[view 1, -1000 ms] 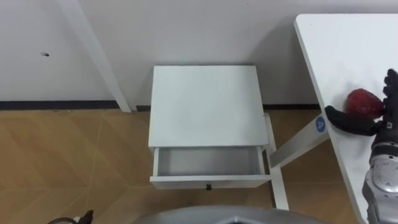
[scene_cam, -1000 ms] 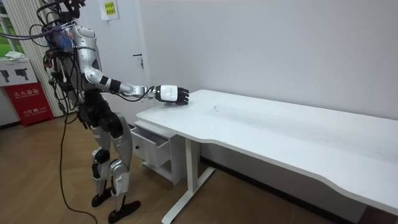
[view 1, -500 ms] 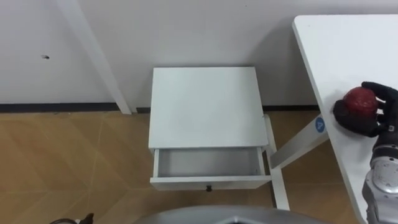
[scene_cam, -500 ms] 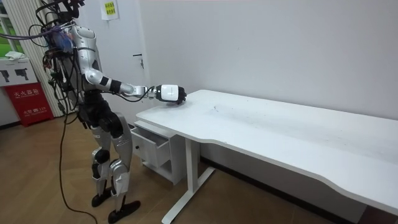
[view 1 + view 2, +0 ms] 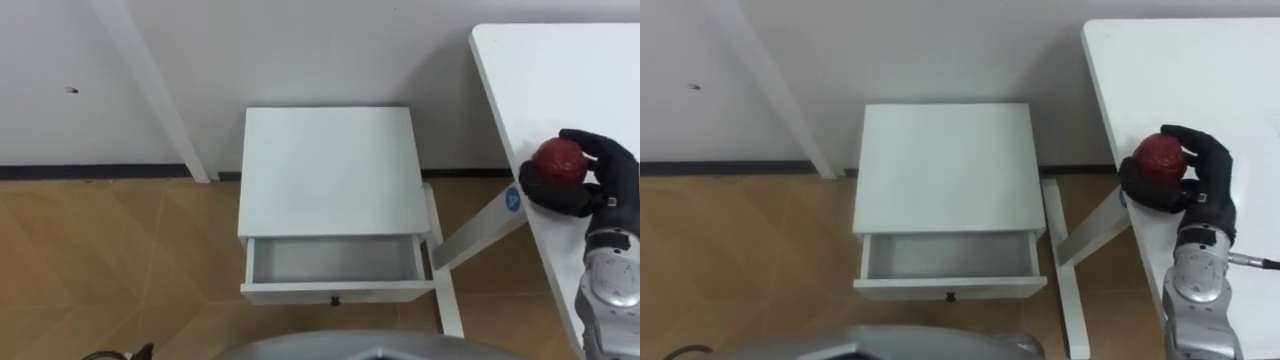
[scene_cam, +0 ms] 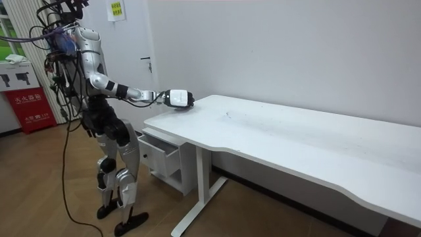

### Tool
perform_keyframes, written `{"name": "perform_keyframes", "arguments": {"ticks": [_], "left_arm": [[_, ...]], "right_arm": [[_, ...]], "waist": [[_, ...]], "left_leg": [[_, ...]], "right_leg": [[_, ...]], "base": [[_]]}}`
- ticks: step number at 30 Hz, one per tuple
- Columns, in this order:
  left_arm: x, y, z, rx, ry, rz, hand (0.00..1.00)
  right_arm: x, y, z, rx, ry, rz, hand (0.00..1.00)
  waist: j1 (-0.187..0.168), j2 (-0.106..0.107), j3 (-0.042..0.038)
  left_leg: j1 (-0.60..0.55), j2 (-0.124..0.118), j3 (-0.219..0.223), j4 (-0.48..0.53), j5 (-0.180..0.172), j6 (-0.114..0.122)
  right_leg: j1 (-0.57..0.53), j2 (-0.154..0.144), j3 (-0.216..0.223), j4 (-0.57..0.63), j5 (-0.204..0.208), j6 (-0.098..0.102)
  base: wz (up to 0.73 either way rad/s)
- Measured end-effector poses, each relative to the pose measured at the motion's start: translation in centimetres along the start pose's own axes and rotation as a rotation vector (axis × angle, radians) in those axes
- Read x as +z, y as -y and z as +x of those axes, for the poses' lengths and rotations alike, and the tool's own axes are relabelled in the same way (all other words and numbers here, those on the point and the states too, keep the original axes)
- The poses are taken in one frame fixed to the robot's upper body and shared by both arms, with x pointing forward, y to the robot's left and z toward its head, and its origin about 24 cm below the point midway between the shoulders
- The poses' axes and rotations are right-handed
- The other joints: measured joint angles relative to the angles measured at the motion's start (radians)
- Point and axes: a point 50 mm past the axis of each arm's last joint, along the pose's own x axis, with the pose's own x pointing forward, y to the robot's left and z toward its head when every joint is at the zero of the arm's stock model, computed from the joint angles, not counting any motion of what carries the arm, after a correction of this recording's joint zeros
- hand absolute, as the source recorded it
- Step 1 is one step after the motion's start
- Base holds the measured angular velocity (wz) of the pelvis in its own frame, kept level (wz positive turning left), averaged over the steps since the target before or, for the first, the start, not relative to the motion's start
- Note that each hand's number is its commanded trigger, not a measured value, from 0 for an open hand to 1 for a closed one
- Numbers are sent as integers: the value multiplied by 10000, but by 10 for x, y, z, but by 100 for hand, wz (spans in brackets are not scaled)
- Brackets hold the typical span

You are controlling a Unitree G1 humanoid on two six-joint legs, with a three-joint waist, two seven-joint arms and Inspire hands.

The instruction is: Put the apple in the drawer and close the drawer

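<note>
One round, dull-red apple sat in the right hand, whose dark fingers and thumb were curled round it, at the edge of the smooth white tabletop. Beside that tabletop stood one square-topped white cabinet. Its single shallow, rectangular drawer was pulled open, with one small dark knob on the front. The floor showed wood-grain planks laid aslant. In the room view the robot stood upright before the cabinet, right arm stretched out.

A white table stands on wooden floor against a pale wall.
</note>
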Motion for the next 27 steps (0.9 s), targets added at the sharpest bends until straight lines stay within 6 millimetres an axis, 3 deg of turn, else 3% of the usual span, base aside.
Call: {"name": "perform_keyframes", "arguments": {"ticks": [7,11,15,27], "left_arm": [[12,1,2,-202,362,148,0],[12,2,2,-428,362,170,0],[11,3,2,-567,331,192,0],[18,4,3,-634,522,223,0]], "right_arm": [[13,-38,-6,2629,459,-7,100],[18,-57,-12,4150,612,-442,100],[22,-65,-15,4848,770,-592,100],[22,-81,-23,6659,796,-931,100]], "waist": [[105,86,20],[231,210,88],[290,275,99],[320,124,78]], "left_leg": [[-157,8,-43,144,-24,20],[-155,-11,-40,161,-27,26],[-167,-15,-40,143,-26,27],[-314,-20,-46,144,-23,30]], "right_leg": [[-56,6,-36,-1,11,3],[-54,-10,-47,-3,20,16],[-32,-26,-144,-14,20,20],[-108,-58,-291,-36,21,24]], "base": [[4],[0],[5],[2]]}}
